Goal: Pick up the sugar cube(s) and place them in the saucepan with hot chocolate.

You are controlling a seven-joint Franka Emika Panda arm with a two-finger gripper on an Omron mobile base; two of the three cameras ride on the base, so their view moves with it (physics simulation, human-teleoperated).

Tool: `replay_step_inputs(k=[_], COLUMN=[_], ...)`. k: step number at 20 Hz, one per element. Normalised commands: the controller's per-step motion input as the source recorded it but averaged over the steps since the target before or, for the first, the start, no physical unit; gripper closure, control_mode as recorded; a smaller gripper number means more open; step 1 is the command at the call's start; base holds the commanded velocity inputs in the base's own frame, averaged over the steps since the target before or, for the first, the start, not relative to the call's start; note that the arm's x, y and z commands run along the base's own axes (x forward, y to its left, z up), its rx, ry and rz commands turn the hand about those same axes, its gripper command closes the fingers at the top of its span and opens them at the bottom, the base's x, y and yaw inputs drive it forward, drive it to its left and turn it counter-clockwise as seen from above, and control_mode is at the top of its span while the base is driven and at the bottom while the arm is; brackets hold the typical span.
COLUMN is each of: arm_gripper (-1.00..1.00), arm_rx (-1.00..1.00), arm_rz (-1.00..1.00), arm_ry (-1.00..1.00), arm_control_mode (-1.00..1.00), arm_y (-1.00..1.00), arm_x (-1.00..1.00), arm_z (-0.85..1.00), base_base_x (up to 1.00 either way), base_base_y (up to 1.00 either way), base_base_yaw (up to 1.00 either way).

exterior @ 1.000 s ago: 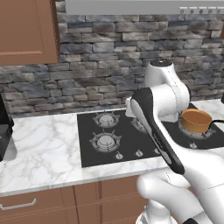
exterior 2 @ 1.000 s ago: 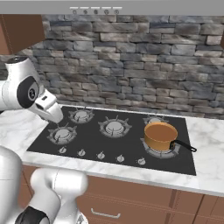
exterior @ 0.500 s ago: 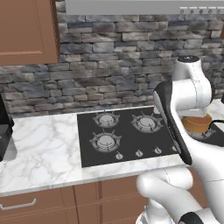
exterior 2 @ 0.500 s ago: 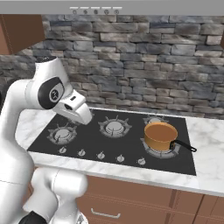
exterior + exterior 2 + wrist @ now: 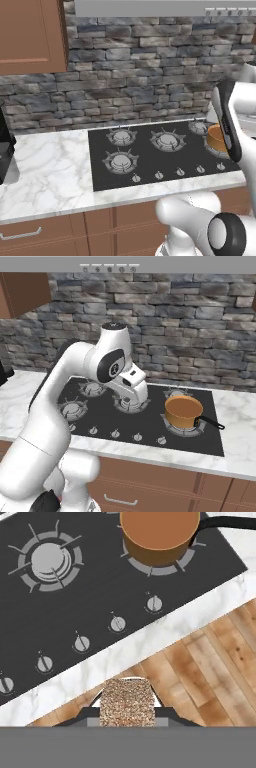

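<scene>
End effector (image 5: 129,712): pinching the sugar cube (image 5: 127,703) between its two dark tips, cube filling the gap, speckled tan-brown face toward the camera. Held in the air above the front edge of the worktop (image 5: 165,629), wood floor (image 5: 210,662) visible below it.

Cube: judged very light, rigid but crumbly. A hard squeeze could chip it; a loose one could let it slip. Grip on two opposite flat faces looks sound.

Saucepan (image 5: 159,532): copper-orange, sits on the burner at one end of the black stove (image 5: 100,592), thin black handle (image 5: 230,522) running off toward the marble. In the right base view the saucepan (image 5: 183,411) stands on the front right burner, handle pointing right and toward the front; the hand sits beside it to the left, above the middle burners.

Room: no other pots on the stove. Row of knobs (image 5: 117,624) lies between the worktop edge and the burners. Path to the pan mouth looks open; only the rim and handle to avoid. Release should be from directly over the opening, since a dropped cube here would likely fall to the floor.
</scene>
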Motion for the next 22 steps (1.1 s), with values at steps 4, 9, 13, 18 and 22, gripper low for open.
replay_step_inputs(k=[4,9,13,18,22], arm_gripper=[1.00,1.00,1.00,1.00,1.00], arm_rx=[0.12,0.01,-0.01,-0.03,-0.03], arm_rz=[-0.03,-0.01,-0.01,-0.04,-0.01], arm_ry=[0.01,0.01,0.08,0.08,0.10], arm_control_mode=[-1.00,-1.00,-1.00,-1.00,-1.00], arm_y=[-0.78,-0.71,-0.44,-0.58,-0.58], arm_x=[0.25,0.63,0.61,0.67,0.68], arm_z=[0.00,-0.08,-0.21,-0.51,-0.36], base_base_x=[0.00,0.00,0.00,0.00,0.00], base_base_y=[0.00,0.00,0.00,0.00,0.00], base_base_yaw=[0.00,0.00,0.00,0.00,0.00])
